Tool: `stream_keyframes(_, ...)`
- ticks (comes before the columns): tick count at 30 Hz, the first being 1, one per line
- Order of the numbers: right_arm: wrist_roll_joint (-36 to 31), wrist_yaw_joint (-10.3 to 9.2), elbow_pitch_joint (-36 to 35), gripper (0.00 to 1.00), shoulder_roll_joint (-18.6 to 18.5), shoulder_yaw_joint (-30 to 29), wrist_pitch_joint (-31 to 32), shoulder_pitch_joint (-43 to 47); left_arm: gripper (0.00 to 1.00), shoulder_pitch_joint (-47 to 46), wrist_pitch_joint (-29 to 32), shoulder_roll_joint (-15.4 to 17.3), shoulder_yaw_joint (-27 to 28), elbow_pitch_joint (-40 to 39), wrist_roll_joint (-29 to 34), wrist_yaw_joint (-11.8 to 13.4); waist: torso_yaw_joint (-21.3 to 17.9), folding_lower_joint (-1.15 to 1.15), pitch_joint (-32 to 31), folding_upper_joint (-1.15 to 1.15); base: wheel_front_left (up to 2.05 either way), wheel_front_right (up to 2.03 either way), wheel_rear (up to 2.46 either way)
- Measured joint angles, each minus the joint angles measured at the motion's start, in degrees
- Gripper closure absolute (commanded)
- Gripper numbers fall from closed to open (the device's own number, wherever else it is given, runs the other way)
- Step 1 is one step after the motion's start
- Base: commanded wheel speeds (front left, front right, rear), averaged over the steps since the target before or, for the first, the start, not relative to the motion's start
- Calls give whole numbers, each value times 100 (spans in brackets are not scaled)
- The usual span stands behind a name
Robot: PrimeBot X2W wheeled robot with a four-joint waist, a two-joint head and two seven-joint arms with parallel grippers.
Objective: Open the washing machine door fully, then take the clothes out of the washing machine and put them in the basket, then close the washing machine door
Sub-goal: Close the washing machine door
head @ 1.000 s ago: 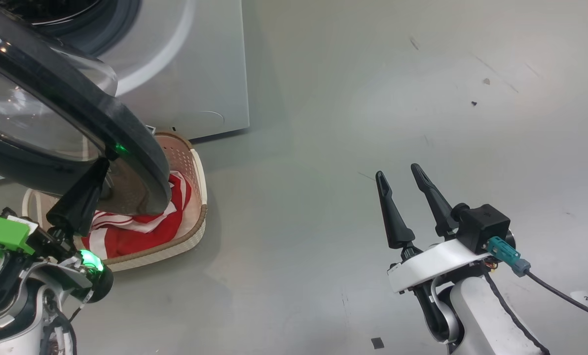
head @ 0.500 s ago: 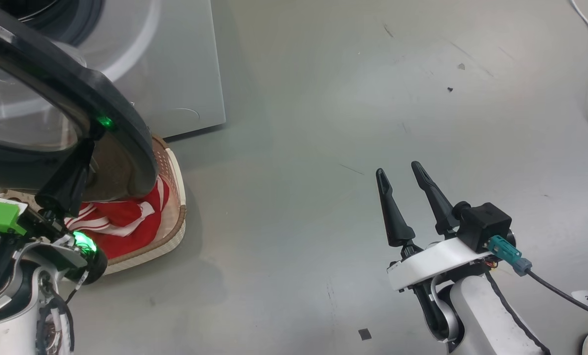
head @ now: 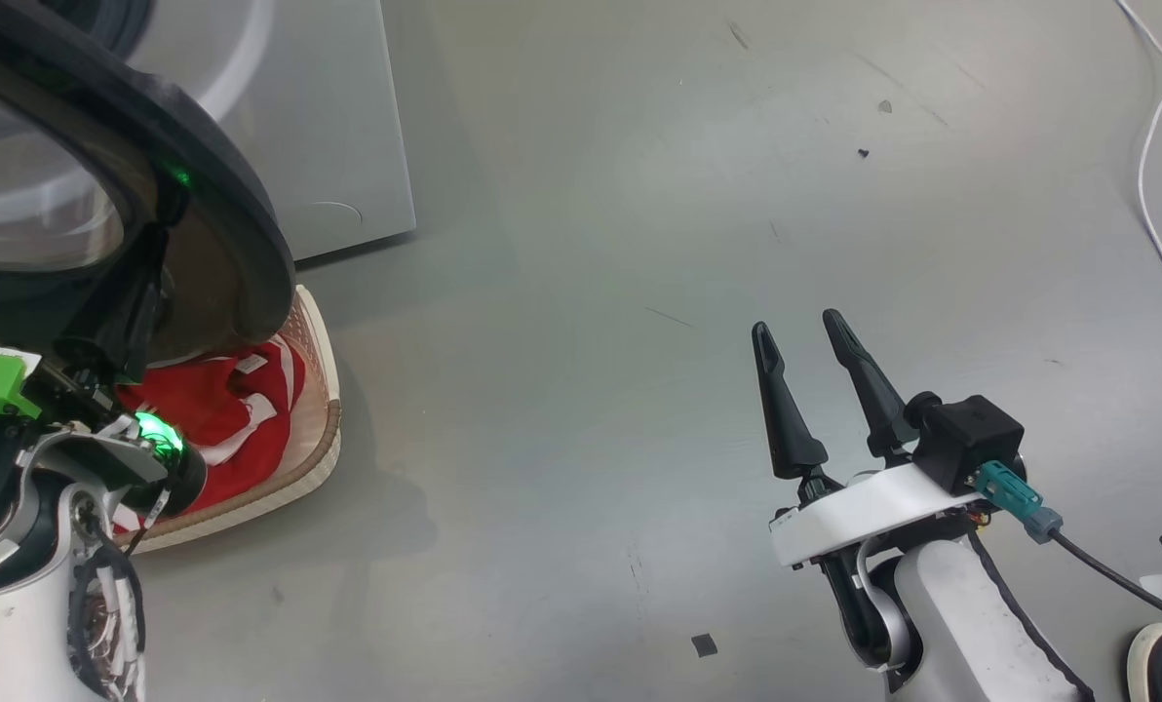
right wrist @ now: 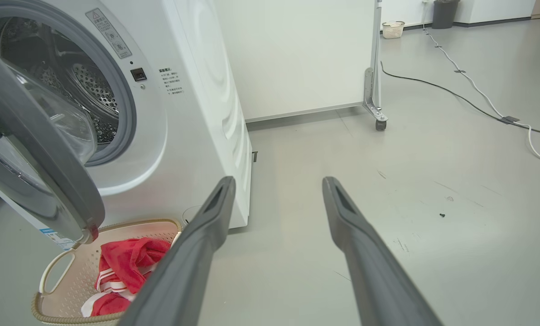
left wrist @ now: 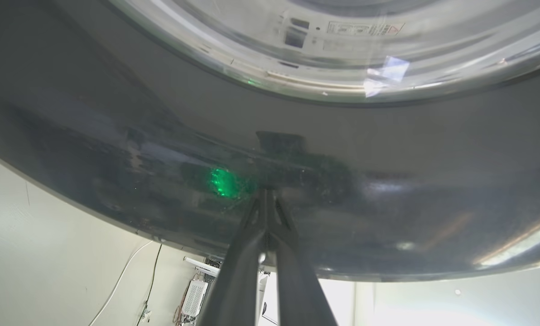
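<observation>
Left end effector [left wrist: 266, 195] has its fingers pressed together, nothing pinched, tips touching the glossy black rim of the washing machine door [head: 245, 244] on its outer face. Right end effector [head: 796, 325] is spread wide and empty, hanging over bare floor [head: 591, 292], well apart from the door and the load. Just beyond the left wrist sits the basket [head: 320, 450], on the floor and tight against the front of the washing machine [right wrist: 197, 113]. The clothes [right wrist: 129, 262] lie inside it, red with white stripes. The door stands part open, and from the head view its lower edge overlaps the basket's far side. From the right wrist view that edge hangs just above the basket's back rim, not clearly touching. Further back, the part of the drum [right wrist: 89, 86] that shows holds no fabric, though its lower part is hidden behind the door glass. Judged step: unloading is done and closing the door is in hand. The next move calls for the left arm to push the rim round the hinge toward the opening until it latches. The contact is fingertips on slick plastic, so a slip is likely if the push goes off-normal. The right arm isn't needed.
</observation>
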Motion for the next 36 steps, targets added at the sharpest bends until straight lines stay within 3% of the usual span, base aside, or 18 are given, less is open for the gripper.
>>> stream_keyframes(23,7,-58,-91,0,10,-133,0,-29,100,-300,-92,-23,-178,338,60,-11,-11,0,57,0,0,0,0)
stream_keyframes(29,-19,-58,-73,0,12,-261,0,-29,100,-175,45,-32,-492,508,207,-135,160,0,-82,0,0,0,0)
stream_keyframes(36,-126,-54,16,0,12,-415,0,-22,100,346,192,40,-929,641,776,-458,495,0,-281,0,0,0,0)
